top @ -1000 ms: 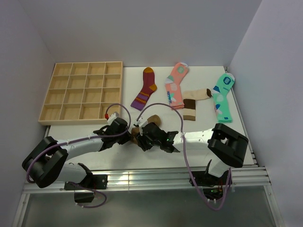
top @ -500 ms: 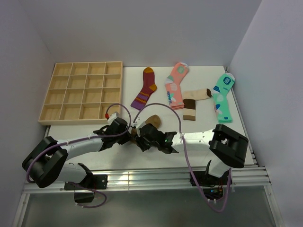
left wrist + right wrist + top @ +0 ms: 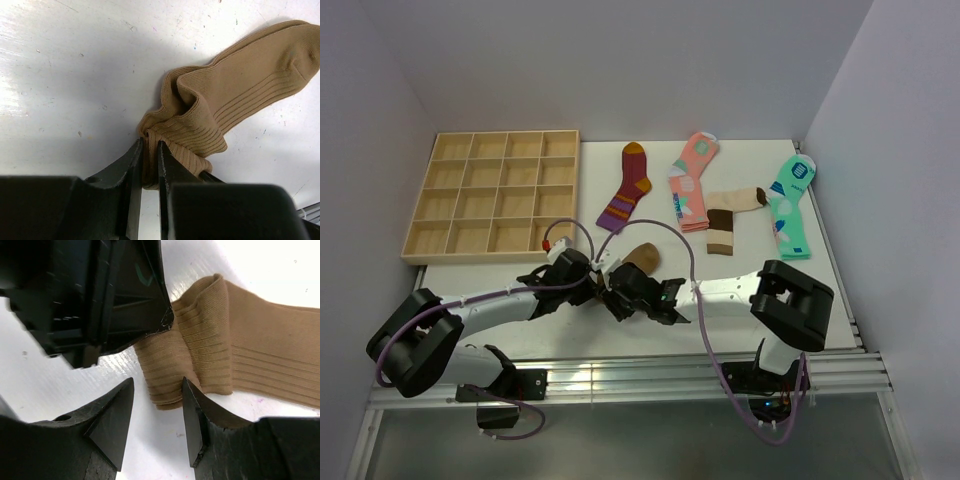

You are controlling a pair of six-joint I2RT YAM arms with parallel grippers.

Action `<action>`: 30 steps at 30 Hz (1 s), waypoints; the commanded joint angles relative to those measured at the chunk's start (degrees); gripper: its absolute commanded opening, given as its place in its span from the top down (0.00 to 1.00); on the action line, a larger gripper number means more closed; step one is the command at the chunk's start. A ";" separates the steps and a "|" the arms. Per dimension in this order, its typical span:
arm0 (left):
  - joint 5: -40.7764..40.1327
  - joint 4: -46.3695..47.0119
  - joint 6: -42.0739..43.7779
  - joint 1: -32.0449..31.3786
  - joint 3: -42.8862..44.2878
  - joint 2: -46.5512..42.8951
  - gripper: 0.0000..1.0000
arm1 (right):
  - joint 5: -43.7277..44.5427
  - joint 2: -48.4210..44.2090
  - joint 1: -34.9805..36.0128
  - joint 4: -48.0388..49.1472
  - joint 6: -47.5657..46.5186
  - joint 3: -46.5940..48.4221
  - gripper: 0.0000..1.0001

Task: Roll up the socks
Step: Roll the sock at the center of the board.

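A plain brown ribbed sock (image 3: 240,85) lies on the white table, its cuff end folded over into a bunched roll. My left gripper (image 3: 150,145) is shut on that folded edge of the sock. My right gripper (image 3: 157,382) stands open around the rolled end of the brown sock (image 3: 260,350), the roll close to its right finger. The top view shows both grippers meeting at the table's near middle, left gripper (image 3: 592,287) and right gripper (image 3: 615,297), with the sock's toe (image 3: 642,256) sticking out behind them. A beige sock with dark brown toe and band (image 3: 725,215) lies flat at the back right.
A wooden tray of compartments (image 3: 495,195) sits at the back left. A maroon striped sock (image 3: 628,187), a pink patterned sock (image 3: 692,180) and a mint-green sock (image 3: 790,205) lie along the back. The left gripper's black body (image 3: 100,300) crowds the right wrist view.
The right arm has slid a little to the left toward the left gripper, uncovering more of the brown sock's toe. The left gripper keeps its hold.
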 commanded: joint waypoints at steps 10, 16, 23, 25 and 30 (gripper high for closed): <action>0.73 -3.43 1.69 -0.21 1.18 -1.25 0.82 | 2.44 6.65 0.49 -4.51 2.85 1.59 0.50; 0.12 -4.57 2.39 -0.04 1.35 -2.66 0.82 | 3.85 8.42 0.40 -6.02 5.04 2.56 0.63; -1.11 -5.54 2.13 0.49 0.56 -4.77 0.71 | 1.84 8.86 -0.48 -9.44 6.71 3.53 1.00; -2.16 -5.72 1.43 0.58 0.21 -5.82 0.64 | -1.32 7.98 -1.35 -10.41 8.11 3.96 1.00; -5.85 -7.21 -1.47 0.67 -1.54 -10.20 0.35 | -13.42 7.27 -5.22 -12.87 11.72 5.81 1.00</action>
